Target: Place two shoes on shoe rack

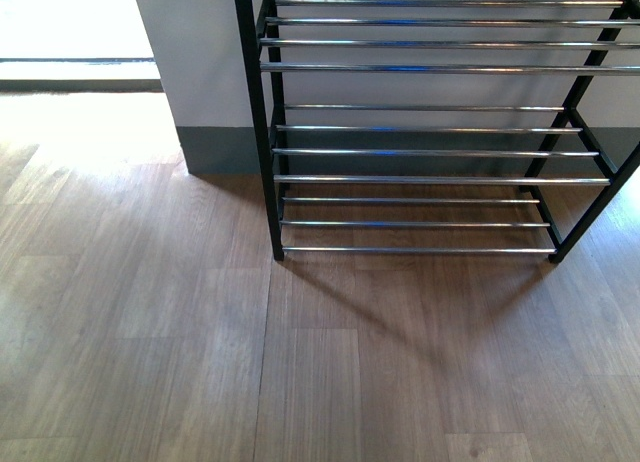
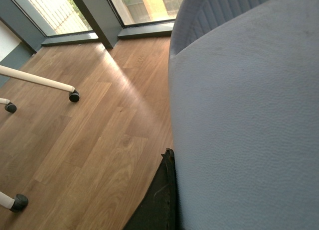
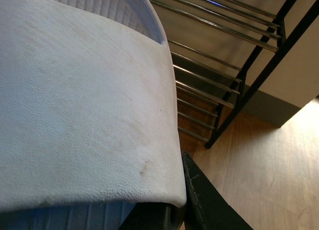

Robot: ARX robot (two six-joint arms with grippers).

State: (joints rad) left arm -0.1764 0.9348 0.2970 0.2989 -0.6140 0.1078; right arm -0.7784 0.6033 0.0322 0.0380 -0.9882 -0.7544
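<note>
The shoe rack (image 1: 430, 132) stands at the back right of the front view, a black frame with tiers of chrome rods; no shoe or arm shows there. In the left wrist view a light grey shoe (image 2: 244, 120) fills the right side, and my left gripper (image 2: 175, 190) is shut on it, with one black finger (image 2: 159, 205) pressed to its side. In the right wrist view the other shoe (image 3: 84, 100) fills the left, held by my shut right gripper (image 3: 174, 210), whose black finger (image 3: 204, 202) lies against it. Beyond it is the shoe rack (image 3: 224, 80).
Wooden floor (image 1: 300, 362) spreads in front of the rack. A white wall with a grey skirting (image 1: 215, 147) stands left of it, beside a bright opening (image 1: 70, 22). The left wrist view shows white furniture legs on black castors (image 2: 74, 96) and a window (image 2: 144, 3).
</note>
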